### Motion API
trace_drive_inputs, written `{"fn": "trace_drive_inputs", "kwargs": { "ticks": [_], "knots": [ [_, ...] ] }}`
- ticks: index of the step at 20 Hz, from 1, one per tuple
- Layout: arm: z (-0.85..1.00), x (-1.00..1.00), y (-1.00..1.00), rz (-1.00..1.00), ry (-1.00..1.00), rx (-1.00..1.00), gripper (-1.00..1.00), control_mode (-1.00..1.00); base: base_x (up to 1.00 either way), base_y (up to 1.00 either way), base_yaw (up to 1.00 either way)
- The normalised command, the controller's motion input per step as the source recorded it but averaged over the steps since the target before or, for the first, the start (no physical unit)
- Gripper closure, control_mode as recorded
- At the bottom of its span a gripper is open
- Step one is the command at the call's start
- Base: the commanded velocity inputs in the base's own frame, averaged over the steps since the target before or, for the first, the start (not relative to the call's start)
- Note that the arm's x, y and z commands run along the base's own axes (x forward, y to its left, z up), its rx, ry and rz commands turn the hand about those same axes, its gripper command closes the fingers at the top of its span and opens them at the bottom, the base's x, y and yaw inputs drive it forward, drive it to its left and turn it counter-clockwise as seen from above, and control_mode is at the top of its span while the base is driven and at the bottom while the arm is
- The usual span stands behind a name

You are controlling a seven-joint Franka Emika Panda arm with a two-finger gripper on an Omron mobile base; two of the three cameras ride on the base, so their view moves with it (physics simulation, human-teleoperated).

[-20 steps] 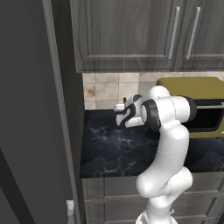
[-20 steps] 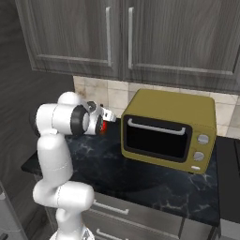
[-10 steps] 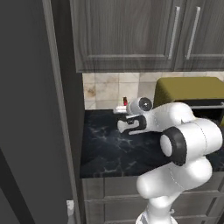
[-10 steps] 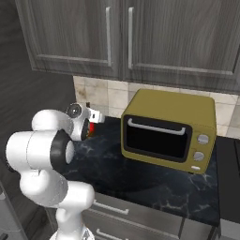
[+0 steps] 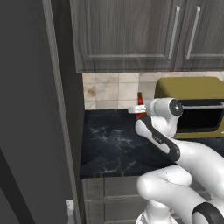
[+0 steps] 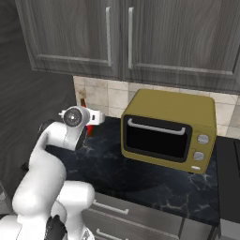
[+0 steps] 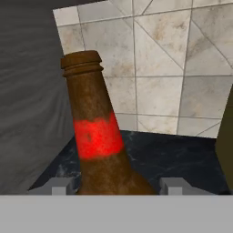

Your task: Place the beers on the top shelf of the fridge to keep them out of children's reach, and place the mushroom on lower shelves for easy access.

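The big dark fridge [image 5: 35, 109] fills the left side, and its door looks closed from here. Next to it is the black marble desk [image 5: 109, 144] under the grey cupboards [image 6: 140, 37]. A yellow oven box [image 6: 168, 131] sits on the desk.

The white arm [image 5: 175, 162] reaches over the desk. Its pincer [image 7: 117, 185] is right at the brown bottle [image 7: 98, 136]. The bottle is held off the desk, away from the tiled wall [image 7: 182, 68], between the fridge and the oven box.

In the hand view the bottle sits between the two finger tips [image 7: 61, 185], one on each side. It runs up and leans a bit, with its neck going away from the pincer. The tips are squeezing it.
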Motion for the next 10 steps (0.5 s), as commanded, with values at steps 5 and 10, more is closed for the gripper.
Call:
{"fn": "trace_drive_inputs", "kwargs": {
  "ticks": [5,10],
  "knots": [
    [1.0,-1.0,-0.5,0.09,0.0,0.0,1.0,-1.0,0.0,0.0,0.0],
    [1.0,-1.0,-0.46,0.08,0.0,0.0,1.0,-1.0,0.0,0.0,0.0]
  ]
}}
